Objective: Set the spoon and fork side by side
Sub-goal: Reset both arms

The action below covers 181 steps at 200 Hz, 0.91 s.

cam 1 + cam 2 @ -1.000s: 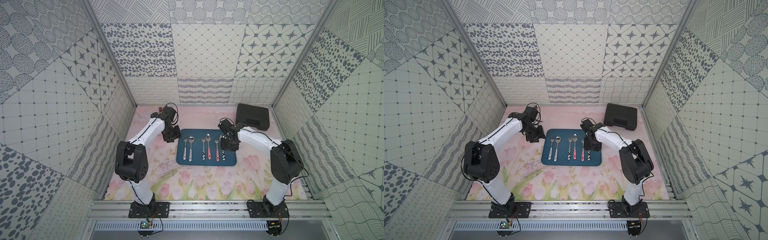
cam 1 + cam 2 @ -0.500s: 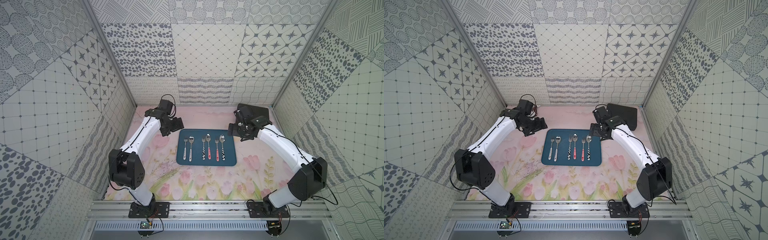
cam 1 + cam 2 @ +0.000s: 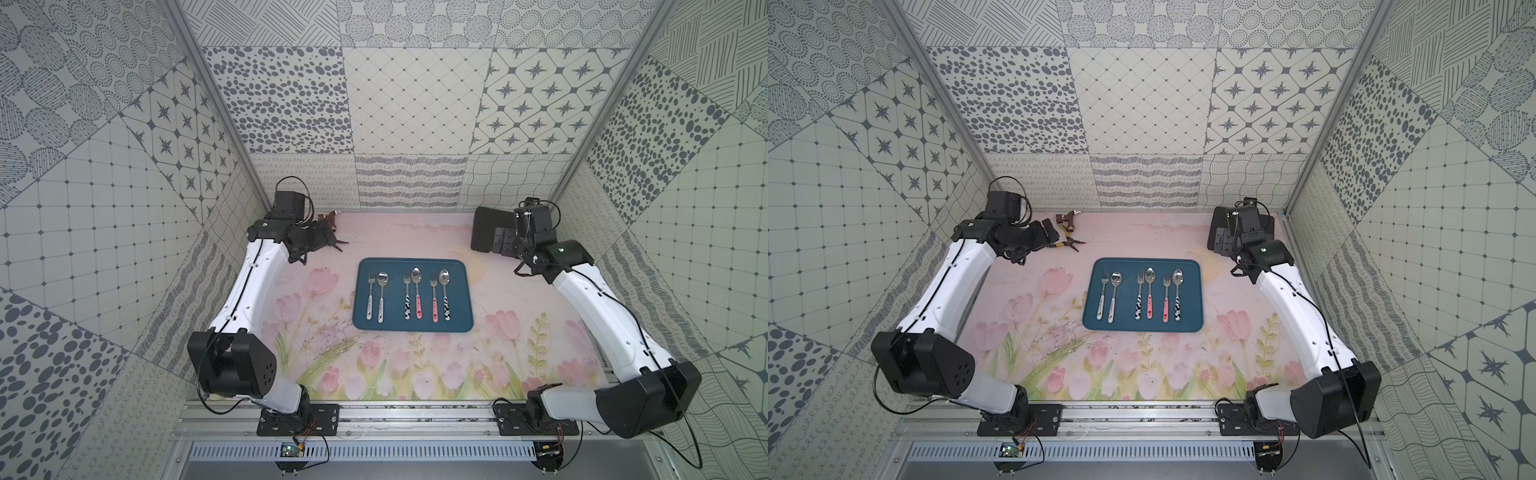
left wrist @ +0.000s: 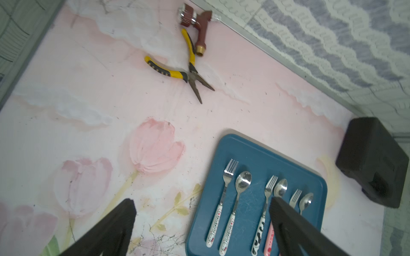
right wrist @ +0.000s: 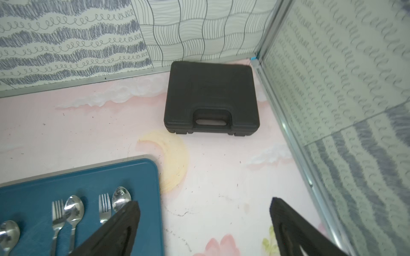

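Two claws hover over the flowered mat (image 3: pixel 316 365) near its far corners, each clear of the blue tray (image 3: pixel 415 266). On the left, the left claw (image 4: pixel 202 200) shows its black fingers (image 4: pixel 115 223) spread wide with nothing between them. Just beyond its tips, toward the back wall, lie yellow-handled pliers (image 4: pixel 188 71) with the nose parted. A maroon hose nozzle (image 4: pixel 199 28) sits just beside one plier handle, farther from the claw. The tray lies flat on the mat between the two claws, a little nearer the arm bases than either. On it rest three fork-and-spoon pairs, all parallel, heads toward the back wall. Nearest the left claw, a white-handled fork (image 3: pixel 370 297) and a white-handled spoon (image 3: pixel 382 295) lie just beside each other. In the middle, a cow-patterned fork (image 3: pixel 407 297) lies just beside a pink-handled spoon (image 3: pixel 417 291). Nearest the right claw, a pink-handled fork (image 3: pixel 434 299) sits just beside a cow-patterned spoon (image 3: pixel 445 293). On the right, the right claw (image 5: pixel 204 201) is likewise spread wide and empty. Ahead of it, against the back wall and near the side wall, a closed black case (image 5: pixel 211 97) lies flat.
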{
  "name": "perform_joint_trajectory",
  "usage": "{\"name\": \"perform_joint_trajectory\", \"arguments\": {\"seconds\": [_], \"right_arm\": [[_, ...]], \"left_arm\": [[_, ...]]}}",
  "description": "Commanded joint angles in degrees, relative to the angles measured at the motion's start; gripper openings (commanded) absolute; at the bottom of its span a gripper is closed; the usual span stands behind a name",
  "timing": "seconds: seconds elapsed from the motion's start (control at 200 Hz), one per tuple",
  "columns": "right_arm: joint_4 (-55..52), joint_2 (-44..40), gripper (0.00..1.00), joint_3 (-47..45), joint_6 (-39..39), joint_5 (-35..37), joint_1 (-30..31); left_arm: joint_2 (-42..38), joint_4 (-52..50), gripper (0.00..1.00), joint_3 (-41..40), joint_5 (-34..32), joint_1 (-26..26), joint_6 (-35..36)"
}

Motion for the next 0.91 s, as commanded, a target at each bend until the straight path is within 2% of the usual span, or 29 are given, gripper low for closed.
{"name": "perform_joint_trajectory", "arguments": {"seconds": [0.0, 0.055, 0.12, 0.185, 0.345, 0.415, 0.455, 0.56, 0.655, 0.695, 0.725, 0.755, 0.8, 0.851, 0.901], "right_arm": [[16.84, -2.37, 0.97, -8.28, -13.83, 4.36, -1.20], [21.26, -3.86, 0.97, -12.47, -12.74, 3.41, -3.11], [26.66, -6.43, 0.97, -18.45, -10.57, -2.97, -6.44], [33.53, -7.80, 0.97, -25.04, -9.93, -7.88, -9.02], [43.29, -6.42, 0.97, -34.58, -10.55, -15.33, -12.12], [45.31, -5.95, 0.97, -36.87, -10.78, -15.84, -12.57], [46.56, -5.80, 0.97, -38.14, -10.66, -16.35, -12.90], [50.59, -5.47, 0.97, -41.66, -9.73, -16.07, -13.62], [55.92, -5.09, 0.97, -45.17, -9.04, -17.15, -14.20], [60.03, -4.28, 0.97, -46.85, -7.79, -17.46, -14.47], [62.22, -3.28, 0.97, -47.55, -5.51, -17.03, -14.68], [64.67, -2.31, 0.97, -48.27, -4.98, -17.28, -14.76], [72.62, 0.50, 0.97, -50.91, -7.29, -20.34, -14.71], [79.16, 3.96, 0.97, -52.37, -7.75, -20.13, -14.74], [83.46, 6.15, 0.97, -52.96, -6.37, -19.74, -15.25]], "left_arm": [[-3.16, 16.43, 0.99, -11.68, 13.44, 10.10, 4.02], [-4.16, 20.76, 0.99, -17.33, 11.89, 10.08, 6.59], [-6.17, 28.22, 0.99, -25.97, 11.19, 9.64, 10.94], [-7.93, 37.38, 0.99, -34.63, 10.10, 9.59, 11.76], [-10.39, 74.08, 0.99, -57.16, 7.66, 7.97, 15.15], [-9.83, 72.14, 0.99, -57.00, 8.87, 7.02, 16.16], [-9.82, 72.18, 0.99, -57.96, 7.20, 5.90, 17.82], [-8.36, 85.02, 0.99, -65.12, 2.86, 5.56, 14.93], [-7.41, 87.07, 0.99, -65.67, 2.57, 5.57, 12.46], [-5.13, 92.22, 0.99, -66.91, 2.13, 5.27, 11.43], [-3.75, 95.78, 0.99, -67.47, 3.44, 5.26, 12.32], [-4.52, 92.97, 0.99, -66.66, 4.66, 4.93, 13.05], [-4.42, 91.82, 0.99, -65.95, 1.65, 2.58, 15.04], [-3.35, 92.43, 0.99, -65.63, 5.94, 1.68, 17.86], [-1.84, 93.45, 0.99, -65.17, 6.59, 0.25, 20.03]]}}
